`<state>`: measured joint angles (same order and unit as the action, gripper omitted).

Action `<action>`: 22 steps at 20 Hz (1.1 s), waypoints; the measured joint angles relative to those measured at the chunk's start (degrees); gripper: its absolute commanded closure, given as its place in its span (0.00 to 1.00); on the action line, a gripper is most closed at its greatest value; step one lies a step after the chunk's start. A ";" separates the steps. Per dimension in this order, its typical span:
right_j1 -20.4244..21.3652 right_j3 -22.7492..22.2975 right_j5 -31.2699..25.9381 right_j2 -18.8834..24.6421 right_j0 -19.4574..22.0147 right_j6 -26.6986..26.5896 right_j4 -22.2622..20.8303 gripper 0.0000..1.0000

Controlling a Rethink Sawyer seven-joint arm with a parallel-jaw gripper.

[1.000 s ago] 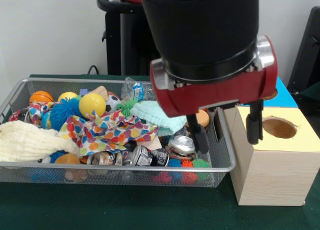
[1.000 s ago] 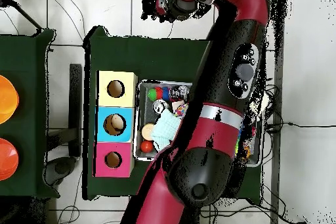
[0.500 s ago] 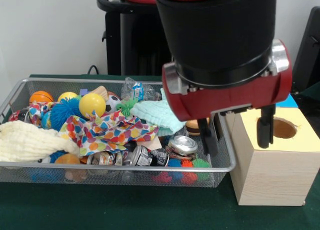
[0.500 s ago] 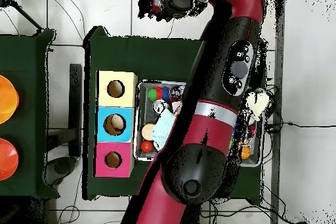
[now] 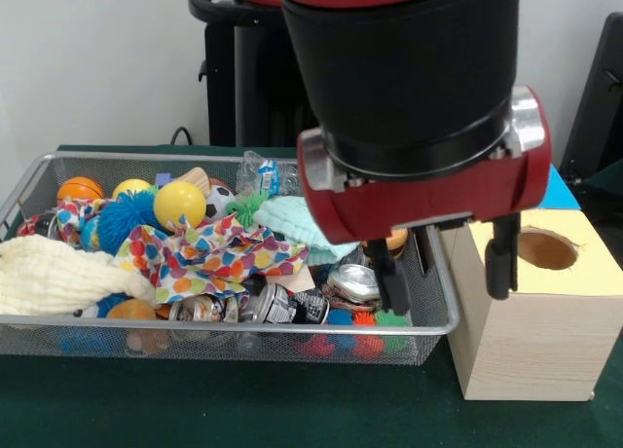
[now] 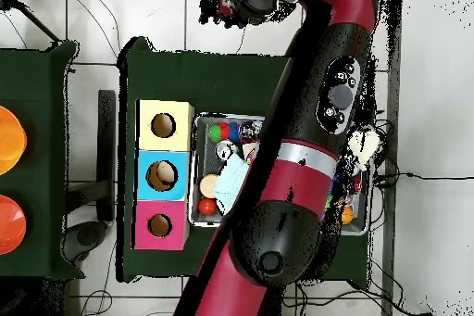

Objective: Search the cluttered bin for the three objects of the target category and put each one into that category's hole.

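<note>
The end effector (image 5: 446,265) hangs with its two black fingers spread wide and nothing between them; one finger (image 5: 392,282) hangs high in front of the wire bin (image 5: 224,323) at its end nearest the boxes, the other (image 5: 500,256) high in front of the yellow-topped box (image 5: 535,312); the bin's end rim shows behind, between them. Behind the inner finger lies a silver can (image 5: 352,282); beyond it a mint cloth (image 5: 302,226), a polka-dot cloth (image 5: 209,253) and a yellow ball (image 5: 179,204) crowd the bin, leaving little open room. From overhead the red arm (image 6: 305,159) covers most of the bin (image 6: 197,173); the blue box (image 6: 163,175) and pink box (image 6: 157,225) show clear on the green surface (image 6: 222,76).
</note>
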<state>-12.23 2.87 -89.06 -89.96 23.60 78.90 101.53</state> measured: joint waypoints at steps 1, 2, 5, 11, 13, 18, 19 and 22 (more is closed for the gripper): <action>-0.01 0.00 0.10 0.00 0.03 0.00 -0.07 0.00; -0.01 0.00 0.17 0.00 0.02 0.00 -0.12 0.00; -0.01 0.00 0.31 0.01 0.01 0.00 -0.29 0.00; -0.01 -0.02 0.61 2.89 -0.41 0.00 -4.39 0.00; 0.00 -0.03 0.88 6.87 -1.14 0.00 -9.62 0.00; 0.08 -0.10 0.99 18.60 -3.50 0.00 -24.99 0.00; 0.17 -0.12 0.99 22.10 -4.26 0.00 -29.55 0.00; 0.73 -0.35 0.98 31.16 -6.36 0.00 -40.97 0.00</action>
<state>-11.51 2.52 -88.08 -58.80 17.25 78.90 60.56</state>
